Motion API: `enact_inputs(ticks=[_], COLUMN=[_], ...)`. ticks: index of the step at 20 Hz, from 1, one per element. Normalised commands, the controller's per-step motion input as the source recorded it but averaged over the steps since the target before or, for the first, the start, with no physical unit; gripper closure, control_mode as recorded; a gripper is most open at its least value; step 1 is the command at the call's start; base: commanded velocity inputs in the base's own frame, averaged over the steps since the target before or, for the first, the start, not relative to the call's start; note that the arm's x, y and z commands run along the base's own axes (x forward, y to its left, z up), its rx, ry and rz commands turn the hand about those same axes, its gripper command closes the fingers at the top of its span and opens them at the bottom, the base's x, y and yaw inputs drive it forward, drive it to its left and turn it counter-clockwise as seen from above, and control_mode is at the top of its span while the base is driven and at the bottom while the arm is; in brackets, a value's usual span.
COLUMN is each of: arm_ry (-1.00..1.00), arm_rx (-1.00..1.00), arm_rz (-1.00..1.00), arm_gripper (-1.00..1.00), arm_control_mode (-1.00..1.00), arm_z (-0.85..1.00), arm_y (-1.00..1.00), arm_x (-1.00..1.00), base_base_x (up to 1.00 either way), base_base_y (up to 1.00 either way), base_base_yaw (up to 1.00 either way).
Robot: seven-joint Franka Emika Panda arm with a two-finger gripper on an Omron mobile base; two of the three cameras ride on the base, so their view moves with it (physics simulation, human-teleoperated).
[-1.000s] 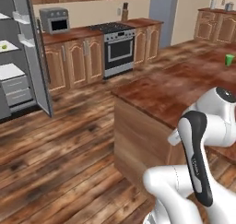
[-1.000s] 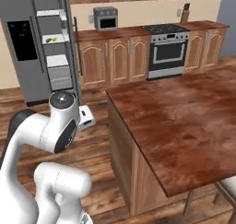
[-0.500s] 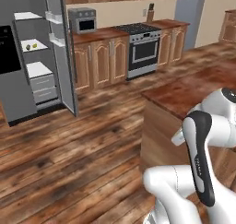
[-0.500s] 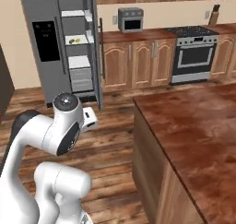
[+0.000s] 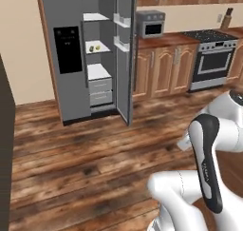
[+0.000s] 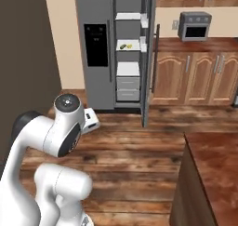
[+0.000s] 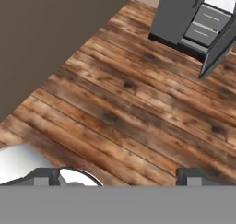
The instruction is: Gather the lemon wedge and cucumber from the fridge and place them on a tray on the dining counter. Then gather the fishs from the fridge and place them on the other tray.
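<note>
Facing the fridge [image 5: 71,63] now, its right door [image 5: 124,59] swung wide open. On the middle shelf [image 6: 127,48] sit a small yellow piece and a dark green one, side by side; too small to tell which is which. The end effector [image 7: 120,174] hangs over the wooden floor [image 7: 120,108], jaws spread wide, holding nothing.

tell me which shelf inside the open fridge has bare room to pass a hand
The white top shelf of the grey open fridge looks bare, as does the white ledge above the grey drawers. The middle shelf is busier: small yellow and green items sit there, with free room to their right.
</note>
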Motion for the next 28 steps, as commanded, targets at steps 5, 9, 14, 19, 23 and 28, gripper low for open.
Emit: enact_inputs(ticks=[5, 9, 14, 19, 23, 28], arm_ry=[0.0, 0.0, 0.0, 0.0, 0.0, 0.0], arm_rx=[0.0, 0.0, 0.0, 0.0, 0.0, 0.0], arm_rz=[0.0, 0.0, 0.0, 0.0, 0.0, 0.0], arm_gripper=[-1.0, -1.0, -1.0, -1.0, -1.0, -1.0], arm_control_mode=[1.0, 1.0, 1.0, 1.0, 1.0, 1.0], arm_z=[0.0, 0.0, 0.0, 0.0, 0.0, 0.0], arm_y=[0.0, 0.0, 0.0, 0.0, 0.0, 0.0], arm_x=[0.0, 0.0, 0.0, 0.0, 0.0, 0.0], base_base_x=[1.0, 1.0, 1.0, 0.97, 0.83, 0.64], base_base_y=[0.0, 0.01, 0.0, -0.05, -0.17, -0.3], base_base_yaw=[0.04, 0.0, 0.0, 0.0, 0.0, 0.0])
